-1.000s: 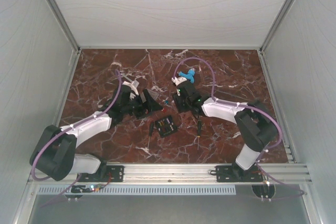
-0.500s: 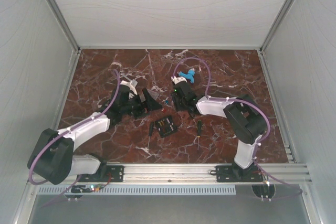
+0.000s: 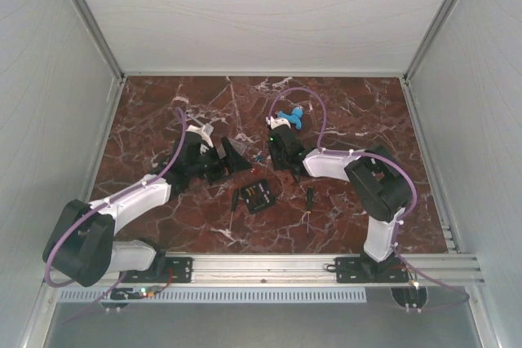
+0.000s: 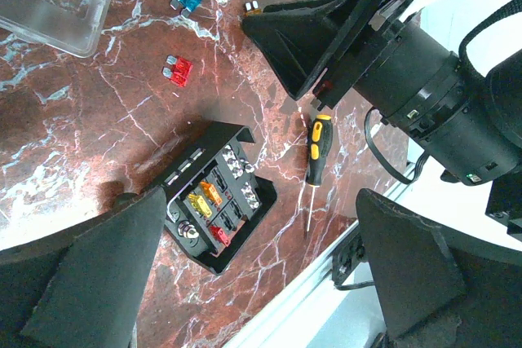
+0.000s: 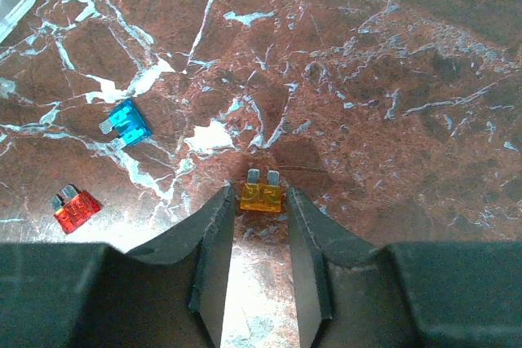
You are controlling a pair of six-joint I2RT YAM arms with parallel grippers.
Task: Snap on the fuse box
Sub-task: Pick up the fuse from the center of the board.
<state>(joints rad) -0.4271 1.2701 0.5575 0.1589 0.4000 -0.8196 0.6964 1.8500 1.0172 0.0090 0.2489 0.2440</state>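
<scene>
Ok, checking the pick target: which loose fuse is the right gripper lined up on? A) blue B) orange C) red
B: in the wrist view the orange fuse lies at the tips of the right gripper; the blue fuse and red fuse lie off to the side.

Left arm (image 3: 143, 195) and right arm (image 3: 326, 165) look like twins tbh: white shells, chunky black joints, and a thin purple cable (image 3: 187, 132) looping along each one. Black bolted base plates (image 3: 167, 266) sit at the bottom of the frame. The fingers (image 5: 214, 258) are dark, matte wedges.
</scene>
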